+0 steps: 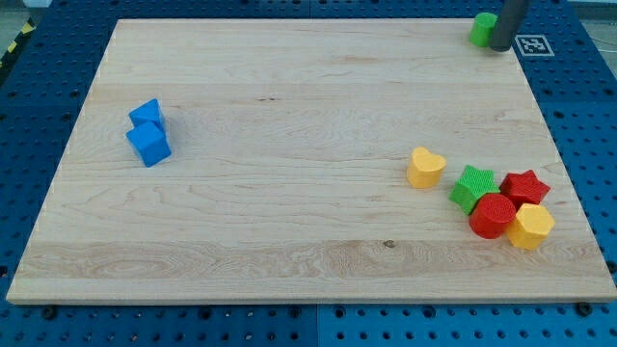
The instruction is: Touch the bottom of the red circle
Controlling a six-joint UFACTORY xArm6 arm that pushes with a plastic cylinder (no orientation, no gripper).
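Observation:
The red circle (pixel 493 215) lies at the view's lower right on the wooden board (pixel 289 145). It touches a green star (pixel 472 186) on its upper left, a red star (pixel 524 186) on its upper right and a yellow hexagon (pixel 531 226) on its right. My tip (pixel 500 46) is at the view's top right, far above the red circle, next to a green block (pixel 482 29) on its left.
A yellow heart (pixel 425 168) lies left of the green star. Two blue blocks (pixel 147 133) sit together at the view's left. A white marker tag (pixel 533 44) lies just right of my tip, off the board. Blue pegboard surrounds the board.

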